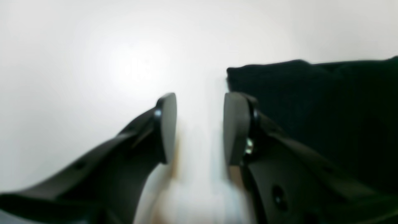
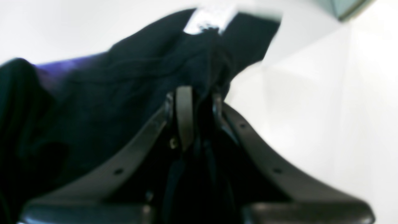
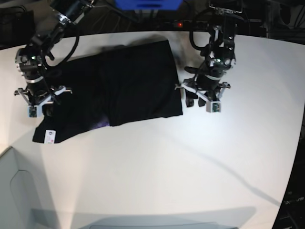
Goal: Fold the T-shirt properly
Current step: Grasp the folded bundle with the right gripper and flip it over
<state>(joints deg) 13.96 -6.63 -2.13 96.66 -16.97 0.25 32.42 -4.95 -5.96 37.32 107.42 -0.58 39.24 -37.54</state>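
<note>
The black T-shirt (image 3: pixel 128 83) lies partly folded on the white table (image 3: pixel 167 167), with its white tag (image 3: pixel 49 136) at the near left corner and a sliver of purple print (image 3: pixel 97 125) at the front edge. My right gripper (image 3: pixel 42 109) is at the shirt's left end. In the right wrist view it (image 2: pixel 200 109) is shut on a bunched fold of the black cloth (image 2: pixel 108 109), with the tag (image 2: pixel 208 18) beyond it. My left gripper (image 3: pixel 189 100) is by the shirt's right edge. In the left wrist view it (image 1: pixel 200 124) is open and empty over bare table, with the shirt (image 1: pixel 311 109) just to its right.
A blue object (image 3: pixel 150 4) and cables sit beyond the table's far edge. A pale box-like object stands at the lower left, and the table's edge runs along the right side. Dark equipment stands at the back corners.
</note>
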